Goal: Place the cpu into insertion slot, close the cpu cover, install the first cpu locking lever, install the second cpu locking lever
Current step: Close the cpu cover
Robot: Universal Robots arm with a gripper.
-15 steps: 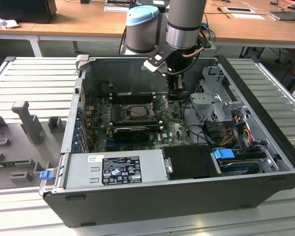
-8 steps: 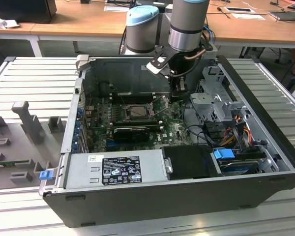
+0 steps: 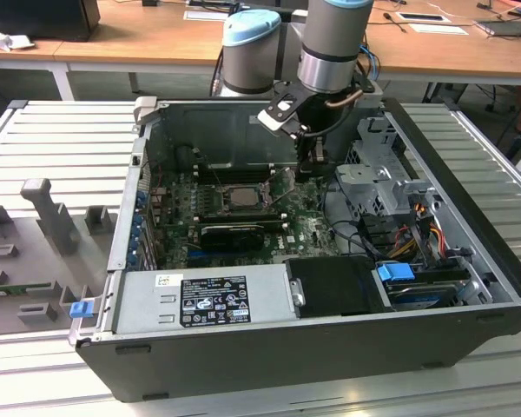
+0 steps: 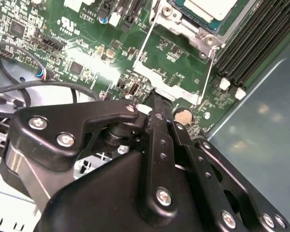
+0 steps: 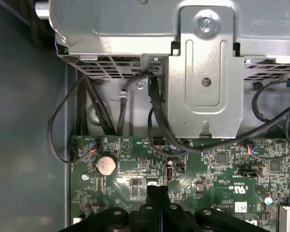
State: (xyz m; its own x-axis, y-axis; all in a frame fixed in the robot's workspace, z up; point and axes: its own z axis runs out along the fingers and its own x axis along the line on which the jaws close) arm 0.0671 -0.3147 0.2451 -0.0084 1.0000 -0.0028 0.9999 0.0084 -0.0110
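The cpu [image 4: 209, 7] shows its silver top in the insertion slot [image 3: 243, 196] on the green motherboard. The silver cpu cover [image 4: 178, 19] stands open beside it. A thin wire locking lever [image 4: 144, 41] runs along one side of the socket and another [image 4: 211, 67] along the opposite side; I cannot tell whether they are latched. My gripper [image 4: 157, 102] is shut with nothing between its black fingers. Its tip hangs just above the board beside the socket's outer edge, near a coin battery [image 4: 183, 116]. In the exterior view the gripper [image 3: 315, 169] is low inside the case, on the exterior view's right of the socket.
Black memory slots [image 4: 251, 43] flank the socket. A grey drive cage [image 5: 203, 72] with looping black cables [image 5: 154, 121] stands close beside the gripper. A black graphics card [image 3: 234, 233] and the power supply [image 3: 208, 300] lie in front, inside the case walls [image 3: 130, 217].
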